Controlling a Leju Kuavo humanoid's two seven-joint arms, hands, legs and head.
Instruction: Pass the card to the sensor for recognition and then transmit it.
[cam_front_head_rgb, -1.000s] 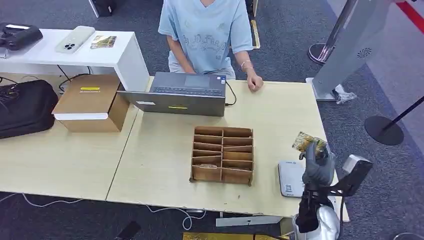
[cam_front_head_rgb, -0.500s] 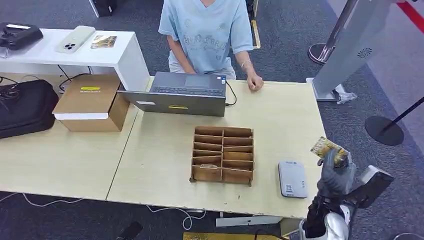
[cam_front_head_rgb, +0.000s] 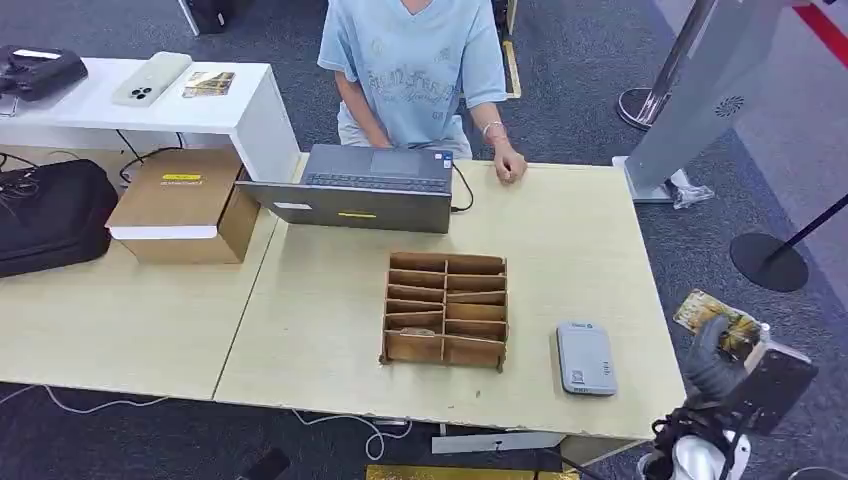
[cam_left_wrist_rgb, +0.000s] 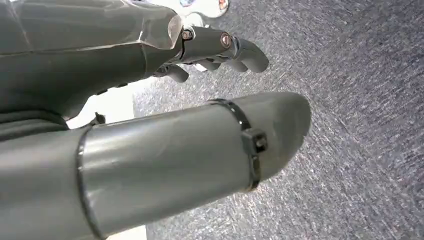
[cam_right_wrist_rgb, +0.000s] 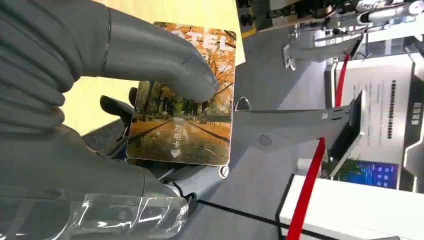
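My right hand (cam_front_head_rgb: 712, 366) is off the table's right edge, over the carpet, and holds a card (cam_front_head_rgb: 714, 319) printed with an autumn tree scene. In the right wrist view the thumb (cam_right_wrist_rgb: 165, 57) presses the card (cam_right_wrist_rgb: 182, 117) against the darker fingers. The grey card sensor (cam_front_head_rgb: 585, 358) lies flat on the wooden table (cam_front_head_rgb: 320, 330) near its front right corner, to the left of the hand and apart from it. My left hand (cam_left_wrist_rgb: 210, 100) hangs over the carpet with nothing in it, thumb and fingers (cam_left_wrist_rgb: 225, 47) apart.
A wooden divided organizer (cam_front_head_rgb: 446, 308) stands left of the sensor. A person (cam_front_head_rgb: 415, 70) sits behind a laptop (cam_front_head_rgb: 370, 185) at the far edge. A cardboard box (cam_front_head_rgb: 180, 205) and black bag (cam_front_head_rgb: 50, 215) lie at the left. A grey kiosk (cam_front_head_rgb: 700, 90) and stanchion base (cam_front_head_rgb: 767, 260) stand at the right.
My right hand has carried the card from above the sensor to the right and back toward me, past the table's edge. The sensor, once partly covered, now lies in full sight.
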